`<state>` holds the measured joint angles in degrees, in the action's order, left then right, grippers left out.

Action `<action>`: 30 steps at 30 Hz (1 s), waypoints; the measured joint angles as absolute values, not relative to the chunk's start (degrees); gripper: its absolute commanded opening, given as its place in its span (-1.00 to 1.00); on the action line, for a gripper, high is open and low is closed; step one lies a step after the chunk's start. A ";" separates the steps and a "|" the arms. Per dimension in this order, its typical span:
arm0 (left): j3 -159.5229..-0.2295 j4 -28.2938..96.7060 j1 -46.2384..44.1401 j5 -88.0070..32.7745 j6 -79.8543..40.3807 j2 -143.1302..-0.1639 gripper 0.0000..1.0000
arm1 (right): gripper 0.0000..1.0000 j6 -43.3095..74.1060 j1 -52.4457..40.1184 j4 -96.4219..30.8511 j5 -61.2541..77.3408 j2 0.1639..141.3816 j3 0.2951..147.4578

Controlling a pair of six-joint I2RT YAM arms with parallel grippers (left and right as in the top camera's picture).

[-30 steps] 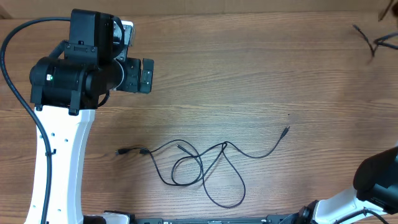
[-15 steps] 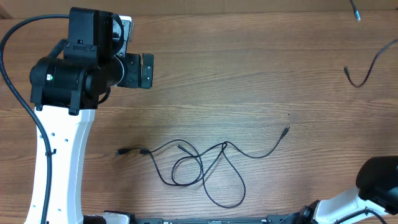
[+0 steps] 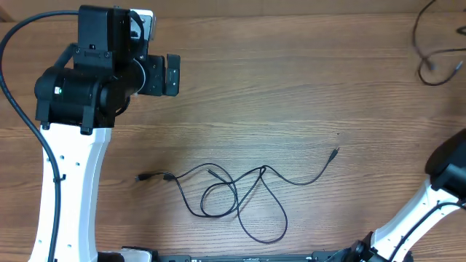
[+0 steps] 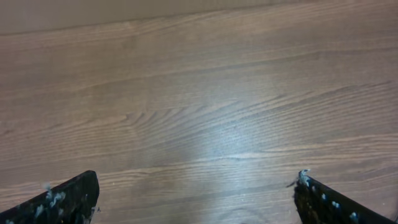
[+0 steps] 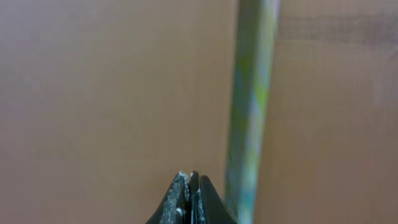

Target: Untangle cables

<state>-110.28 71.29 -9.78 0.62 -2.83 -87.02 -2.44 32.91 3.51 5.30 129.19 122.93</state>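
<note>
A wooden desk [image 3: 291, 87] seen from above, with a robot arm at each side. The cables [image 3: 234, 193], thin and black, lie in a loose knot near the front middle of the desk. They form two overlapping loops, with one plug [image 3: 143, 177] trailing out to the left and another plug [image 3: 334, 153] reaching up to the right. A further cable [image 3: 431, 67] curls at the far right corner, well apart from the knot.

The left end effector [image 3: 172, 75] hangs over bare wood at the far left. It is released, its fingers [image 4: 65, 198] spread wide with nothing between them. The right end effector [image 5: 191, 198] is clenched, tips pressed together. Its wrist view is blurred, so it may be pinching that corner cable, but no cord shows at the tips (only a smeared greenish stripe beside them).

To do this step well, I judge the left arm should take the left plug, a free end, rather than reach into the crossing. It should then draw that end outward, low and slowly, so the loops slide open instead of cinching.
</note>
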 measured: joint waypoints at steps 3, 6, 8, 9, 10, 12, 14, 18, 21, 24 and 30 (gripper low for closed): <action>-110.28 70.65 -9.78 0.62 -2.83 -87.02 0.95 | -0.93 -2.63 34.98 -3.29 4.89 132.25 123.15; -110.28 70.50 -9.78 0.62 -2.83 -87.02 0.93 | -0.93 -2.79 37.15 -9.65 5.04 134.72 123.57; -110.28 70.48 -9.78 0.62 -2.83 -87.02 0.93 | -0.93 -2.74 38.89 -15.66 5.56 137.01 123.79; -110.28 70.48 -9.78 0.62 -2.83 -87.02 0.92 | -0.93 -2.55 39.79 -18.72 5.69 138.52 123.87; -110.28 70.46 -9.78 0.62 -2.83 -87.02 0.92 | -0.93 -2.33 40.25 -20.10 5.78 139.39 123.85; -110.28 70.48 -9.78 0.62 -2.83 -87.02 0.91 | -0.93 -0.43 41.39 -25.34 6.20 142.54 123.87; -110.28 70.48 -9.78 0.62 -2.83 -87.02 0.91 | -0.92 2.15 41.93 -29.08 7.49 145.91 123.87; -110.26 70.52 -9.78 0.62 -2.83 -87.02 0.89 | -0.92 5.93 41.80 -31.44 12.91 149.73 124.84; -110.24 70.78 -9.78 0.60 -2.83 -87.02 0.88 | -0.92 7.55 40.82 -32.05 16.64 150.12 124.95; -110.24 71.81 -9.78 0.60 -2.83 -87.02 0.87 | -0.92 8.56 38.79 -31.73 18.85 150.34 124.99; -110.24 72.18 -9.78 0.60 -2.83 -87.02 0.86 | -0.93 9.45 31.66 -28.97 20.08 150.93 124.99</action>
